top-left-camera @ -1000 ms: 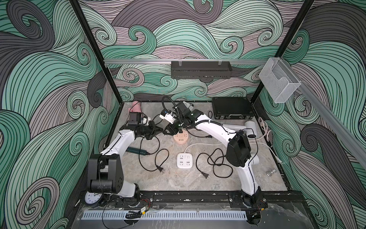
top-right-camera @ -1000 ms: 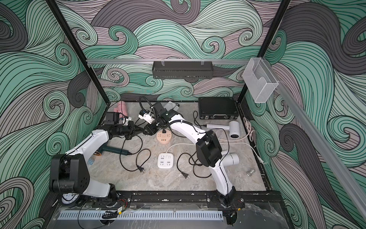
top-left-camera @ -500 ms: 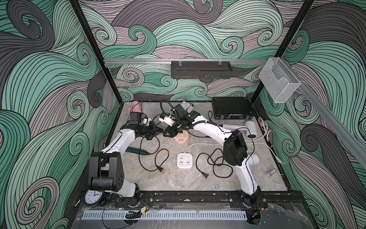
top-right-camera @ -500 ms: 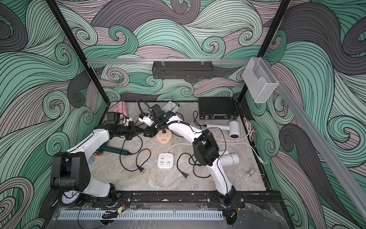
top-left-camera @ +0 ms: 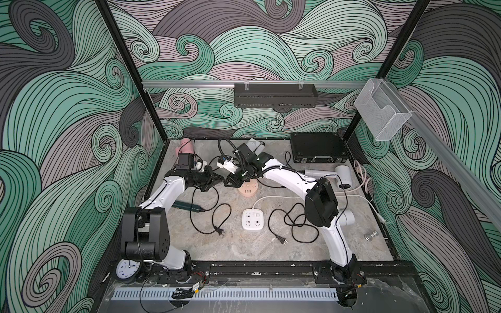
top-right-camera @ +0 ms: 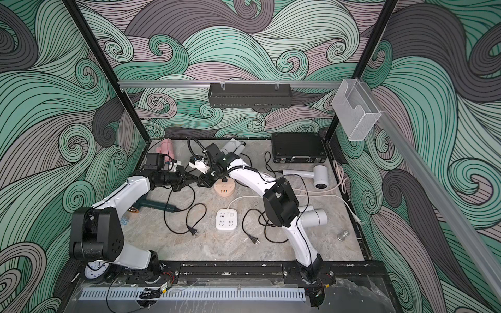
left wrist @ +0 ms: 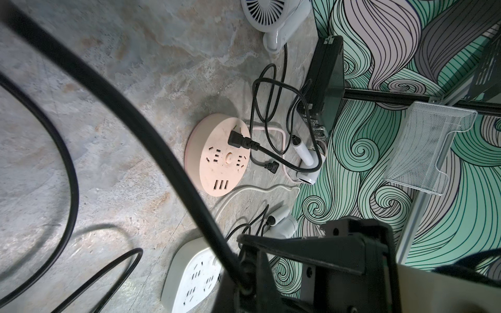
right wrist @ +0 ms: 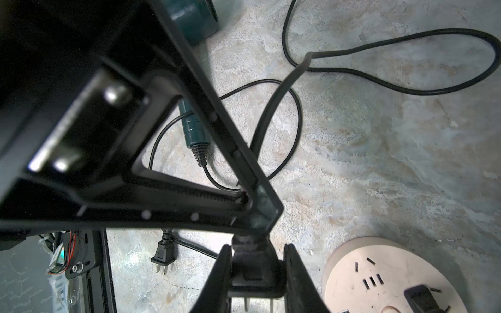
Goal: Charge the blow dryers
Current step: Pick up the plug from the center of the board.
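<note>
Nearest the base rail, a loose plug (top-left-camera: 220, 231) and a second loose plug (top-left-camera: 282, 239) are lying on the table (top-left-camera: 244, 252), at 7 and 5 o'clock of the square white socket block (top-left-camera: 252, 219). At 3 o'clock of that block a white dryer (top-right-camera: 314, 216) is lying partly behind the right arm. At 9 o'clock the dark green dryer (top-left-camera: 187, 207) is lying partly under the left arm. Farther in, the two hands are meeting tip to tip just at 9 o'clock of the round peach socket hub (top-left-camera: 248, 189). The left hand (right wrist: 250, 203) is pressed together on a black cord (right wrist: 271, 108), directly behind the held plug (right wrist: 254, 276); which dryer this cord is serving cannot be told. The right hand (right wrist: 257, 249) is pinching that plug by its body, one finger on each side, with its two prongs showing bare between the fingers. The plug is hanging above the table beside the hub. One other black plug (left wrist: 238, 139) is sitting in the hub's top face. At 3 o'clock of the hub a second white dryer (top-left-camera: 341, 174) is lying on its side. Along the far edge, the pink dryer (top-left-camera: 187, 146) is lying at 11 o'clock, a third white dryer (top-left-camera: 256, 143) at 12 o'clock and a closed black case (top-left-camera: 317, 147) at 1 o'clock.
</note>
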